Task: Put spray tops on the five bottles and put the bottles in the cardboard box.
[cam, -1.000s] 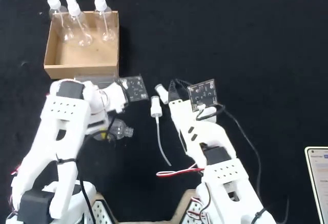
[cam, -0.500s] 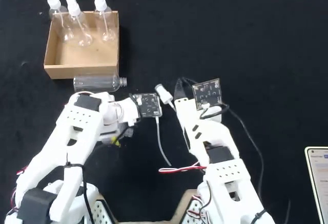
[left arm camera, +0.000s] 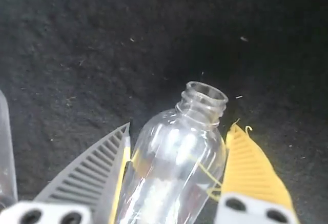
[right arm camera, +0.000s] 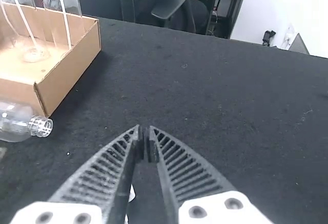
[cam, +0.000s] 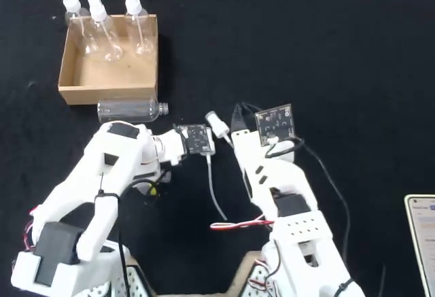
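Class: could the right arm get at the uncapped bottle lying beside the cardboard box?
Probably yes. The lying bottle rests to the left of the right gripper with bare cloth between. That gripper is shut and must open first, and the left arm crowds nearby.

I see a clear, shiny plastic bottle (left arm camera: 174,152), a fuzzy cloth counter (cam: 340,52) (matt), and a rough cardboard box (cam: 105,95).

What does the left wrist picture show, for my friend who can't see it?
The left gripper has a clear plastic bottle with no top between its two open fingers. The bottle's open threaded neck points away from the camera, with the black table behind it.
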